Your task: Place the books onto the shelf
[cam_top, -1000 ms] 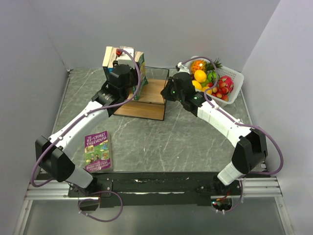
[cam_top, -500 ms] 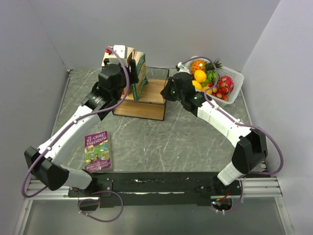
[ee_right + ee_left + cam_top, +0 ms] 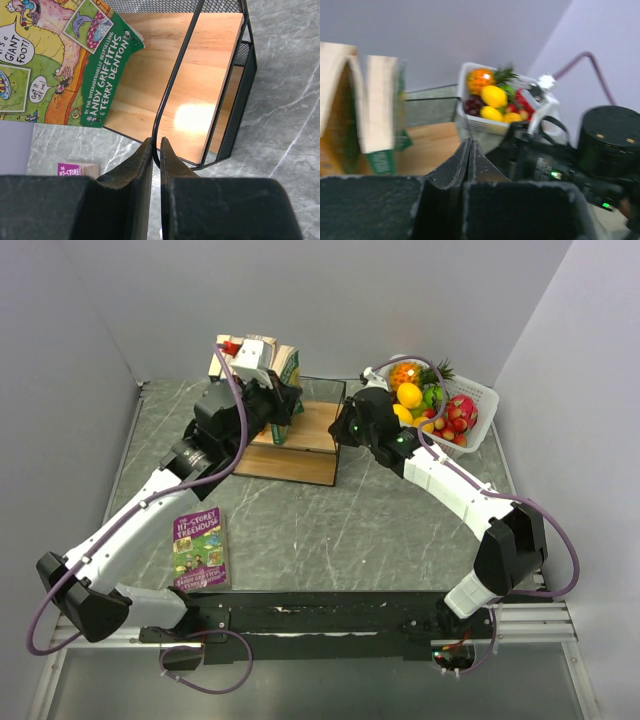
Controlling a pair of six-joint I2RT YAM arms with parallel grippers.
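Over the last second the left arm has stretched further across the shelf [image 3: 312, 435], and its gripper, which sat against the standing books [image 3: 287, 362], has closed beside them.

From above, the left gripper [image 3: 285, 400] hovers over the top board just beside the upright books, which lean a little at the shelf's back left. The right gripper [image 3: 343, 428] sits at the shelf's right edge. One purple book [image 3: 200, 548] lies flat on the table [image 3: 330, 520], well apart from the shelf, near the left arm's base. A fruit basket [image 3: 486, 400] stands to the shelf's right.

The left wrist view, somewhat blurred, shows the left gripper [image 3: 470, 156] pressed together with nothing between its fingers. The books [image 3: 377, 105] stand apart from it on the left, on the wooden board [image 3: 427, 145].

The right wrist view shows the right gripper [image 3: 156, 150] pinched on the thin black wire frame [image 3: 175, 75], apparently steadying the shelf. A green book [image 3: 102, 80] stands on the board [image 3: 200, 85], and a corner of the purple book [image 3: 70, 170] peeks in below.

The batch just handled looks delivered, so the left arm seems free for the purple book. The leaning books could tip, though they are unsupported for now.
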